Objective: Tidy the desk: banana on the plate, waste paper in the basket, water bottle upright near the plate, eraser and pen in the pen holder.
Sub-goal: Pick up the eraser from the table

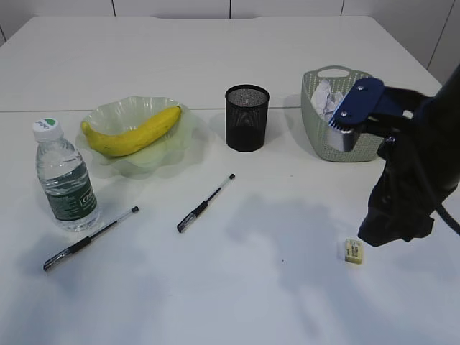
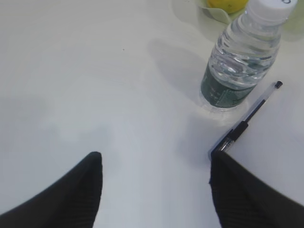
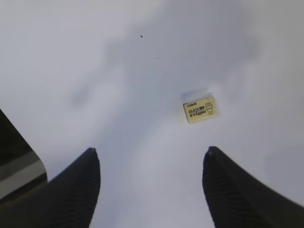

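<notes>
The banana lies on the green plate. The water bottle stands upright left of the plate. Two black pens lie on the table. The black mesh pen holder stands in the middle. Crumpled paper is in the basket. The yellow eraser lies front right. My right gripper is open and empty above the table, the eraser just ahead of it. My left gripper is open and empty near the bottle and one pen.
The right arm hangs over the table's right side, in front of the basket. The left arm is out of the exterior view. A corner of the plate shows at the top of the left wrist view.
</notes>
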